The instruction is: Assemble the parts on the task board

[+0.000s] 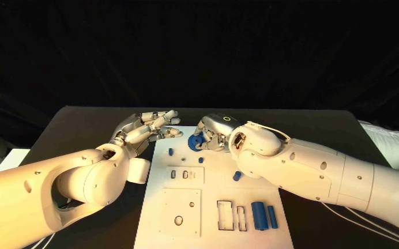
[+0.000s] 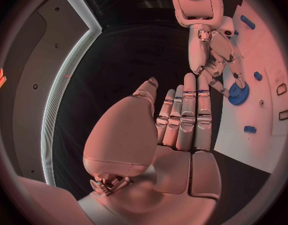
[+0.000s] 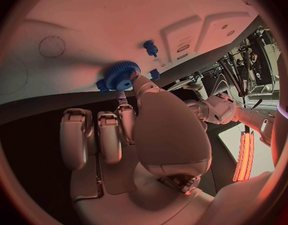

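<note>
One blue gear (image 1: 197, 140) is above the far end of the task board (image 1: 166, 203), and my right hand (image 1: 218, 132) holds it: the fingertips (image 3: 136, 80) pinch its toothed rim, with the remaining fingers curled in below. From my right wrist the gear (image 3: 121, 75) shows a pale hub in its middle, and it is held tilted above the white board (image 3: 88, 25). Just beside the gear, nearer my body, a small blue peg (image 1: 201, 160) stands on the board, and another small blue piece (image 1: 171, 151) lies toward my left hand. Further back toward me a short blue part (image 1: 238, 175) rests close under my right forearm, and two blue cylinders (image 1: 264, 214) lie side by side next to rectangular slots at the near end. My left hand (image 1: 150, 128) hovers beside the board's far left corner, flat and wide, fingers stretched out together and holding nothing; its fingertips (image 2: 189, 82) point toward my right hand (image 2: 213, 55). All of it rests on the black tabletop (image 1: 91, 128).
</note>
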Controlling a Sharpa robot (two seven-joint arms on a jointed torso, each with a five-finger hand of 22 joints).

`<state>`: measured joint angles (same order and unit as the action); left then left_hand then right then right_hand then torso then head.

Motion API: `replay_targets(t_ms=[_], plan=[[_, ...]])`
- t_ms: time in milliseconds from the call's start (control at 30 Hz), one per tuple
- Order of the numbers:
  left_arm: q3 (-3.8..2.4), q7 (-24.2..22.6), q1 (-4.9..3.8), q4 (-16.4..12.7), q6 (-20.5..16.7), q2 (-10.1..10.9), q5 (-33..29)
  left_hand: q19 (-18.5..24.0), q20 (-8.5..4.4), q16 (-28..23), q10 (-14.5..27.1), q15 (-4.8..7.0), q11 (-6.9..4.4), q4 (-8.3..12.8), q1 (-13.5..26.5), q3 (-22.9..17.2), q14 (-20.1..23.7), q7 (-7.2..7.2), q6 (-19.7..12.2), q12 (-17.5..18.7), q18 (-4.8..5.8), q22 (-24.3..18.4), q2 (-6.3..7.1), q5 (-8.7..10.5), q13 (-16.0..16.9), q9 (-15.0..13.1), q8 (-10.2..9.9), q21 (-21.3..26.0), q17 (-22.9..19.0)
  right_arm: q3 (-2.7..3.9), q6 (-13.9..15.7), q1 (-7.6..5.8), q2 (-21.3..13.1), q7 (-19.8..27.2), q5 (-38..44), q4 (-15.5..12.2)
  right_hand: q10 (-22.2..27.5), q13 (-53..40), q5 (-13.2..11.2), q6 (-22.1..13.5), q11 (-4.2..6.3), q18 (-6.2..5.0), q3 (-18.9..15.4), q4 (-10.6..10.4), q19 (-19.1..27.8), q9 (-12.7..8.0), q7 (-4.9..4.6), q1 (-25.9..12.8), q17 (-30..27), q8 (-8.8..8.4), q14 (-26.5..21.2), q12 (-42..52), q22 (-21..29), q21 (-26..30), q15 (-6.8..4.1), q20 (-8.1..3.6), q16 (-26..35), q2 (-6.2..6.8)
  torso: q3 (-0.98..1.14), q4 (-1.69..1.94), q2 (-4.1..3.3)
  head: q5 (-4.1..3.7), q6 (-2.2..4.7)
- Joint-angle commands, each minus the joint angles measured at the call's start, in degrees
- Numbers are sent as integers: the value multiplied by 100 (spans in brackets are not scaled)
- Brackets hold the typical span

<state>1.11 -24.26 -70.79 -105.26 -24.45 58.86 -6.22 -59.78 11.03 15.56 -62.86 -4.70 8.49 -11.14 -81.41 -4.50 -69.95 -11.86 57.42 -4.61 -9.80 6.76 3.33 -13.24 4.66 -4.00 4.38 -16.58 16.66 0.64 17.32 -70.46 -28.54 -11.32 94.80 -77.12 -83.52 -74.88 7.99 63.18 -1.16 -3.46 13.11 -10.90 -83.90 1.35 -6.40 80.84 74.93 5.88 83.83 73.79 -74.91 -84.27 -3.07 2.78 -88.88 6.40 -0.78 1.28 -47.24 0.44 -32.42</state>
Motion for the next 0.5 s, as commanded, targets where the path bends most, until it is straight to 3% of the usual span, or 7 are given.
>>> replay_targets(t_ms=[33, 200, 300, 400, 500], plan=[[-5, -27, -7, -7, 118, -9, -5, -52, -1, 36, 53, -6, -1, 42, -25, 2, 49, -9, -4, 35, -63, -8, -9, 24, -8, 6, -22, 20, 6, -13, -166, 14, 16, 6, 83, 16, 47, -252, -71, -130, -54, 80, -9, -14, -36, 361, -37, -138, 1247, -105, 560, -76, -251, -4, 61, 62, 30, 18, 1, 3, -2, 4, 0], [-5, -21, -7, -7, 116, -8, -5, -52, -1, 36, 53, -6, -1, 42, -25, 2, 49, -9, -4, 35, -63, -8, -9, 24, -8, 6, -22, 20, 6, -14, -244, 10, 23, -67, 79, 61, 191, -53, -137, -390, -132, 78, -115, -65, -27, 308, -119, -347, 1252, -237, 561, -379, -238, 4, 131, 126, 29, 120, -1, 2, -1, 2, 3], [-5, -14, -7, -5, 117, -7, -5, -47, 0, 31, 53, -8, -1, 48, -28, 1, 64, -9, -4, 38, -62, -10, -13, 25, -8, 5, -25, 25, 15, -14, -308, 8, 18, -105, 49, 75, 261, 49, -138, -622, -180, 76, -268, -280, -24, 271, -162, -681, 1259, -237, 561, -538, -237, 6, 177, 175, 26, 162, 1, 3, -2, 4, -1], [-5, -7, -7, -4, 118, -6, -5, -47, 0, 31, 53, -8, -1, 48, -28, 1, 64, -9, -4, 38, -62, -10, -13, 25, -8, 5, -25, 25, 15, -14, -384, 6, 14, -141, 13, 86, 257, 44, -17, -684, -203, 76, -375, -555, -27, 274, -181, -1043, 1282, -230, 567, -543, -247, 2, 199, 204, 13, 124, 1, 2, 1, 4, -2], [-5, 2, -7, -3, 117, -3, -5, -44, 1, 30, 56, -9, 1, 51, -27, 3, 70, -12, -7, 41, -62, -12, -10, 26, -9, 5, -29, 27, 20, -15, -444, 5, 14, -160, -5, 95, 239, 10, 370, -688, -211, 78, -453, -552, -32, 287, -183, -1373, 1299, -222, 570, -508, -258, -4, 206, 216, 4, 36, 1, 0, -1, 4, -4]])
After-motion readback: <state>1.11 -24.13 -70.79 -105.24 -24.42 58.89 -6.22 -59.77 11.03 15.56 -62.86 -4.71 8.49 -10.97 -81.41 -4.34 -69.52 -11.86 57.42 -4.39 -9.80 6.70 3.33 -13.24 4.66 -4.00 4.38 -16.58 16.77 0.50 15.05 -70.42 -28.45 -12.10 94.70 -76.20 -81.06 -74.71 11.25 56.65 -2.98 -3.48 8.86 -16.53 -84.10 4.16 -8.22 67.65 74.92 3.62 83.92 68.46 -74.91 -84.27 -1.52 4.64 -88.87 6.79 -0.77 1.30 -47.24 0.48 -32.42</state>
